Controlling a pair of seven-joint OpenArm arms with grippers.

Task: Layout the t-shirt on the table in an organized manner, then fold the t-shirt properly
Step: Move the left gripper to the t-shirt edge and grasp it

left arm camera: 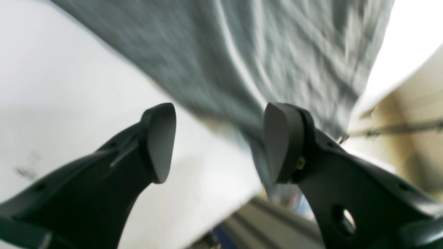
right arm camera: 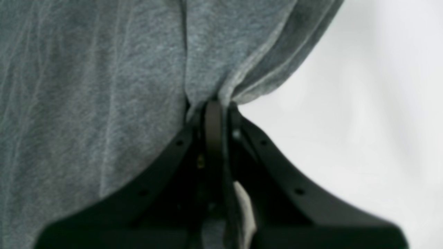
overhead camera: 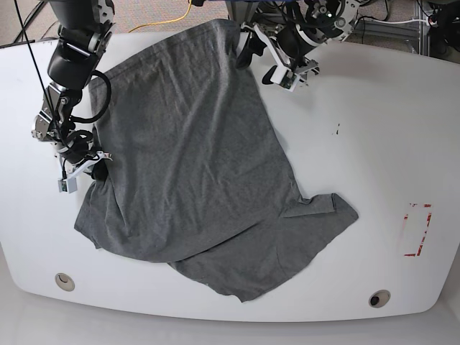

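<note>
The grey t-shirt [overhead camera: 194,158] lies spread and wrinkled across the left and middle of the white table [overhead camera: 359,108], one sleeve pointing right near the front. My right gripper [overhead camera: 99,171] is at the shirt's left edge, shut on a pinch of its fabric, seen close in the right wrist view [right arm camera: 216,107]. My left gripper [overhead camera: 257,61] is open at the far edge, beside the shirt's top corner. In the left wrist view it [left arm camera: 219,143] is empty, with the blurred t-shirt [left arm camera: 259,52] just beyond its fingers [left arm camera: 157,141] and the table [left arm camera: 69,86] beneath.
A red tape rectangle [overhead camera: 415,230] marks the table's right side. Two grommet holes [overhead camera: 65,282] [overhead camera: 379,298] sit near the front edge. A dark speck [overhead camera: 336,130] lies right of the shirt. Cables and the arm bases crowd the back edge.
</note>
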